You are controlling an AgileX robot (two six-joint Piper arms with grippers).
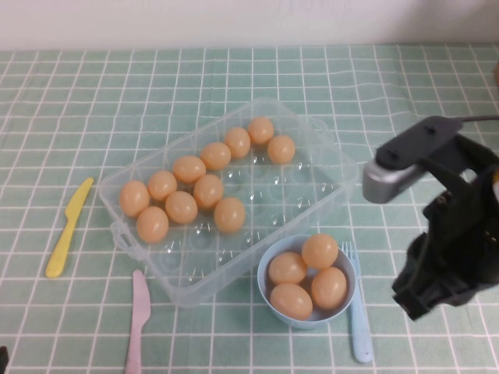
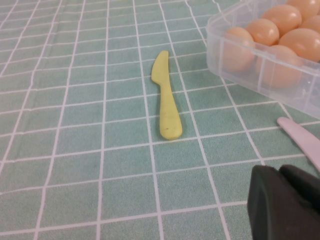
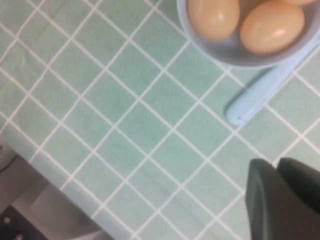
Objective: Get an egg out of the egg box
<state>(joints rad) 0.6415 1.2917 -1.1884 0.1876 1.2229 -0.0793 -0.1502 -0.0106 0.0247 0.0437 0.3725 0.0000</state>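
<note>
The clear plastic egg box (image 1: 323, 140) lies at the table's middle and holds several tan-orange eggs (image 1: 229, 214), mostly in its left and back cups. Its corner with eggs also shows in the left wrist view (image 2: 216, 30). My right gripper (image 1: 413, 300) hangs shut and empty over the cloth at the front right, right of the blue bowl (image 1: 263, 265); in its wrist view (image 3: 277, 164) the fingers are pressed together. My left gripper (image 2: 281, 171) is shut and empty, low at the front left, well away from the box.
The light-blue bowl holds several eggs (image 1: 320, 250), also seen in the right wrist view (image 3: 270, 25). A blue fork (image 1: 357, 312) lies right of it, a pink knife (image 1: 138, 319) in front of the box, a yellow knife (image 1: 69, 226) to its left. The table's front edge (image 3: 30, 165) is close.
</note>
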